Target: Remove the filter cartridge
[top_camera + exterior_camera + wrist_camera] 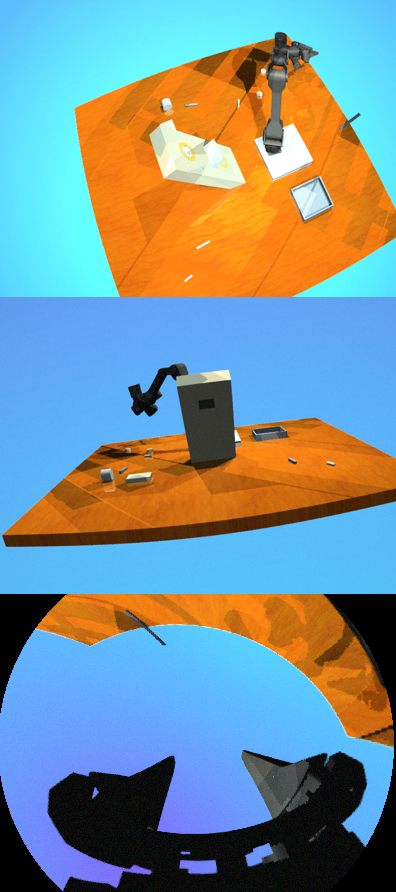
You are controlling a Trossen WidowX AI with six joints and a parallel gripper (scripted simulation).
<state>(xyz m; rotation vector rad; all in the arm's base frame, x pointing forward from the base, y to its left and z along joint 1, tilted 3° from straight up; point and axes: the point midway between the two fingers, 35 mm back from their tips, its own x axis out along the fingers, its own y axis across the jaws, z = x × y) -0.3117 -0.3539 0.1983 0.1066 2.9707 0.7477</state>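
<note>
A dark robot arm (276, 105) (156, 382) is reaching out from its white base plate (296, 159) (237, 441), carrying its jaws high near the edge of the wood-grained orange surface (224, 230) (224, 496) (200, 609). The jaws are standing wide apart, with background showing between the two fingertips, and are holding nothing. Well apart from them, the round filter cartridge (186, 150) is sitting in the face of the pale service panel (198, 174) (211, 431), a yellow ring circling it. A white fin (213, 153) is jutting from the same face, partly hiding a second yellow ring (225, 163). The exterior view is showing the panel's back, with a dark rectangle (206, 403) marking its upper part. The gray open tray (326, 191) (270, 436) is resting near the base plate, on the side away from the raised jaws. A white cylinder (166, 104) (107, 475) is lying on its side beyond one end of the panel, beside a small gray bar (191, 105) (123, 470). A long dark bar (349, 121) (145, 628) is crossing the surface's edge in the top and wrist views.
</note>
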